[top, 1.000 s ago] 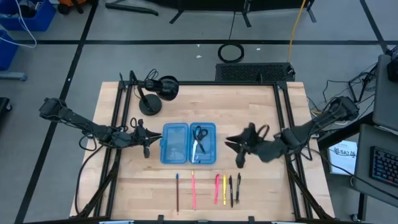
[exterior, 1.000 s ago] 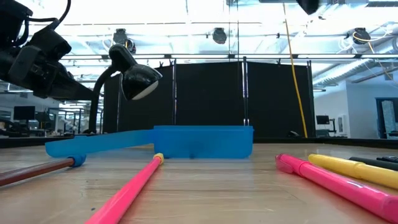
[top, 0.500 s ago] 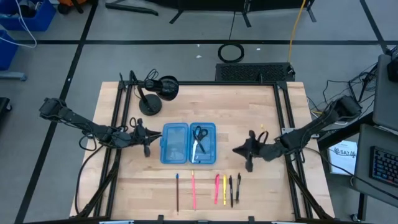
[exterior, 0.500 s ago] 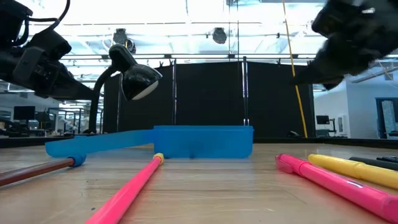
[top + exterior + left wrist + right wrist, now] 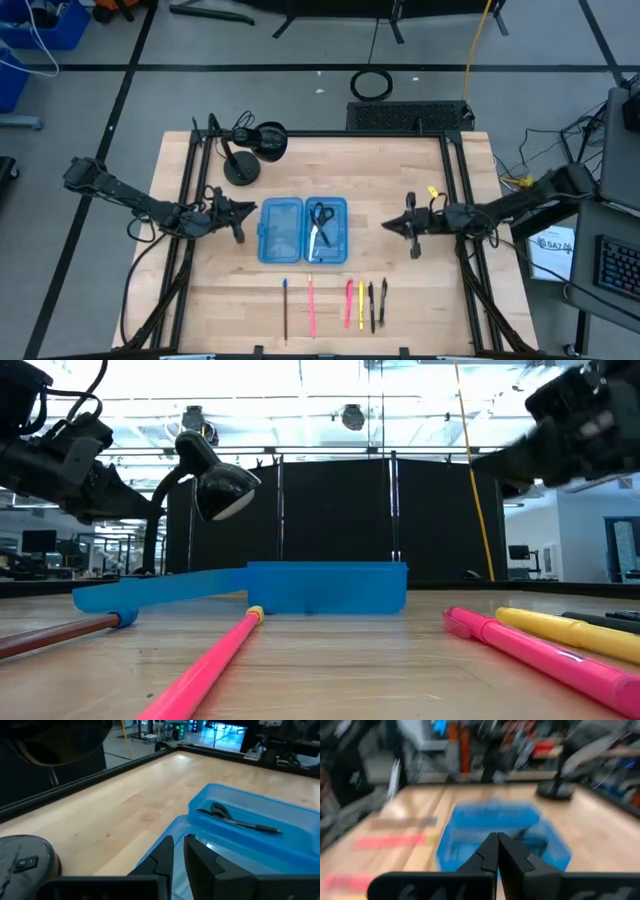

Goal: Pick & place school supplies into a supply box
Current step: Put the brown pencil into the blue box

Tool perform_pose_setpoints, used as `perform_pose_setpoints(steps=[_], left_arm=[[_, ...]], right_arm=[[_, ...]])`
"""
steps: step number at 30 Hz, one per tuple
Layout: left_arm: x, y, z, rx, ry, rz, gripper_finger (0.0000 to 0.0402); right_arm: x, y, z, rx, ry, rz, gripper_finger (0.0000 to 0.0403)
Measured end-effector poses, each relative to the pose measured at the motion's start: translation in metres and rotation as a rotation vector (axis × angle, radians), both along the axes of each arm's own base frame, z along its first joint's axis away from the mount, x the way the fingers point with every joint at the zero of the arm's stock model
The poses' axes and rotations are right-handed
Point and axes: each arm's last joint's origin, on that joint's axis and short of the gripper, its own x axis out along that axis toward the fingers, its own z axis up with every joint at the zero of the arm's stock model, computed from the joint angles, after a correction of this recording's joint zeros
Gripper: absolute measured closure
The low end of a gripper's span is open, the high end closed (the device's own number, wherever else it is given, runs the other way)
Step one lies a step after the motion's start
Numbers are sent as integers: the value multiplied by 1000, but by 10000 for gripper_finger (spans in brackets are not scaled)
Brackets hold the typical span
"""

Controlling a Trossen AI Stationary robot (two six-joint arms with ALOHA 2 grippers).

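From above, the open blue pencil case (image 5: 303, 230) lies mid-counter (image 5: 400, 170), scissors (image 5: 319, 222) in its right half. Pens and pencils line the near edge: brown pencil (image 5: 284, 308), pink pencil (image 5: 311, 303), pink marker (image 5: 349, 303), yellow marker (image 5: 361, 304), two black pens (image 5: 376, 303). The left gripper (image 5: 237, 212) hovers just left of the case; the right gripper (image 5: 408, 226) hovers to its right. A black desk lamp (image 5: 247, 150) stands behind.

At counter level, the case (image 5: 300, 587) sits beyond the pink pencil (image 5: 205, 671).

The left wrist view shows its fingers (image 5: 197, 857) nearly closed, empty, above the case (image 5: 250, 835).

The right wrist view shows its fingers (image 5: 510, 855) pressed together, empty.
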Motion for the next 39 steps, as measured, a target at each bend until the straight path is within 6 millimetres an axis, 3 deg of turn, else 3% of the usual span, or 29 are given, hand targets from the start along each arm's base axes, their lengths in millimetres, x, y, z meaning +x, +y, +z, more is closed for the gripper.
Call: perform_pose_setpoints(steps=[3, 7, 17, 22, 24, 27, 33, 39], left_arm=[[0, -1, 0, -4, 7, -22, 353], [0, 0, -1, 3, 10, -17, 353], [1, -1, 0, -18, 5, -50, 353], [6, -5, 14, -184, -77, -54, 356], [11, -9, 27, -270, -28, -19, 370], [20, -20, 49, -337, 101, 23, 395], [56, -55, 103, -474, 360, 224, 398], [88, -105, 106, -665, 678, 542, 399]], right_arm=[[-4, -7, 13, -4, 43, -2, 403], [-19, -13, 13, -56, 76, -25, 403], [-37, -13, 21, -185, -141, 68, 403], [-36, -15, 19, -252, -125, 41, 403], [-36, -15, 19, -262, -126, 42, 403], [-36, -15, 19, -263, -123, 43, 403], [-36, -15, 18, -281, -116, 44, 403], [-36, -15, 17, -294, -103, 42, 403]])
